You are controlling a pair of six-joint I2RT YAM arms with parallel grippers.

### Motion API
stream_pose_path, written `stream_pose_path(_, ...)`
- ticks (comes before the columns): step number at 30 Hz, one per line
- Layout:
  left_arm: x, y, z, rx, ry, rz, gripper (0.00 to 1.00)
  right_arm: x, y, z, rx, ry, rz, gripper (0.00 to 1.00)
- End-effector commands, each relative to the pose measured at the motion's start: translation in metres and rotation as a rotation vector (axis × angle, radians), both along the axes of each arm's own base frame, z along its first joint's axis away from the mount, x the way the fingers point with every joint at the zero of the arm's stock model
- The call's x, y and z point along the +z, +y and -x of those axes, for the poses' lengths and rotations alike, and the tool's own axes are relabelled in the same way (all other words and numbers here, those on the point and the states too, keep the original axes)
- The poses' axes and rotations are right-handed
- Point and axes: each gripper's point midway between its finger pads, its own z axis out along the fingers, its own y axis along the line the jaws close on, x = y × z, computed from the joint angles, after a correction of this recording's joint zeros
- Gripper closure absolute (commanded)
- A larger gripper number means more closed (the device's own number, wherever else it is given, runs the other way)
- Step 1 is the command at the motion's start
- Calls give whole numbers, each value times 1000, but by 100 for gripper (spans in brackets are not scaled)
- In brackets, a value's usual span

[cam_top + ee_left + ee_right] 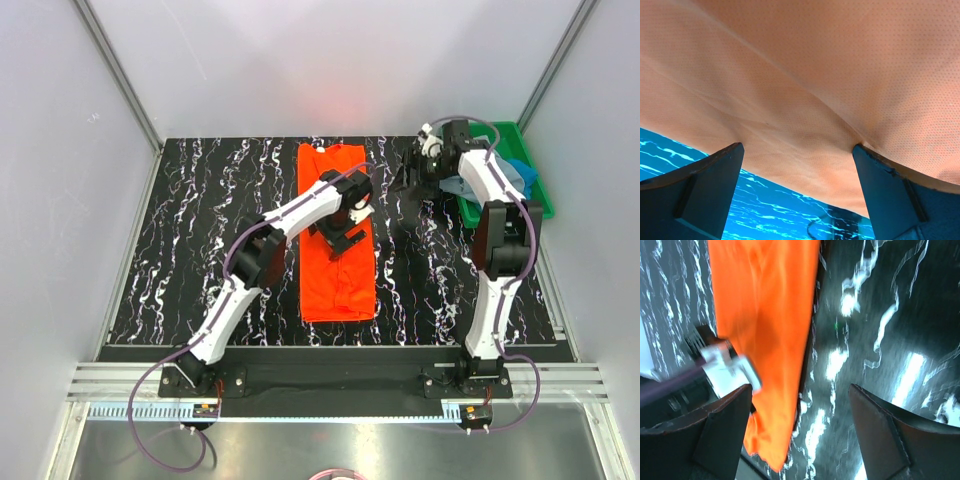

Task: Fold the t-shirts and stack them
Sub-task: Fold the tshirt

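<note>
Orange cloth fills the view under my left claw (797,150). This is the orange t-shirt (338,280), lying as 1 long narrow strip down the middle of the table (200,220), its sides already turned in. My left claw is over the middle of that strip with both fingers spread as wide as they go. The tips seem to rest on the fabric, which dimples at 1 of them, but nothing is pinched.

My right claw (412,172) hangs between the far end of the strip and the green tray (512,130). It too is spread, with only bare table between its fingers.

I judge the step in hand to be the crosswise fold of the orange shirt: the strip has yet to be brought down to a small rectangle. The next move calls for a pinch on 1 short end, through all the layers so they do not slide apart. That end then has to be carried over onto the rest, with the edges kept square. If my left claw holds the middle down, the crease should fall there.

Counted: 3 shirts in all. 1 orange shirt lies on the table, and the tray holds a bright blue shirt (517,172) and a grey-blue shirt (458,187), both bunched up and unfolded as far as I can see. There is 1 tray, there are 2 claws, and there are 0 finished rectangles, so no stack is begun.
</note>
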Motion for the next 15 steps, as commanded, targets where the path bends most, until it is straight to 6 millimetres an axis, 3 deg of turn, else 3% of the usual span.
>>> stream_pose_path(1,-8,-7,-26,4,-86,18,1,24,2,21,32,-56,-3,16)
stream_pose_path(2,7,-7,-29,6,-116,27,1,31,1,27,29,-70,0,16)
stream_pose_path(4,31,-3,-27,26,-155,47,1,17,-1,51,16,-20,5,17)
stream_pose_path(5,63,2,-24,34,-211,82,1,35,0,58,14,-83,-2,17)
stream_pose_path(6,80,6,-21,35,-239,102,1,19,1,80,2,-27,-13,17)
stream_pose_path(7,96,10,-18,46,-268,120,1,23,2,91,-3,-28,-30,18)
stream_pose_path(8,125,18,-9,56,-296,161,1,43,4,101,-10,-84,-53,18)
stream_pose_path(9,137,24,-3,71,-303,183,1,31,6,122,-35,-12,-80,19)
stream_pose_path(10,144,28,6,95,-293,210,1,46,12,137,-29,-22,-126,20)
stream_pose_path(11,151,41,22,107,-284,222,1,46,15,148,-59,29,-161,20)
stream_pose_path(12,150,44,33,133,-255,245,1,34,17,164,-75,95,-179,21)
stream_pose_path(13,143,52,55,153,-177,280,1,39,21,173,-77,110,-216,21)
stream_pose_path(15,132,57,73,217,-116,314,1,24,24,190,-128,210,-254,22)
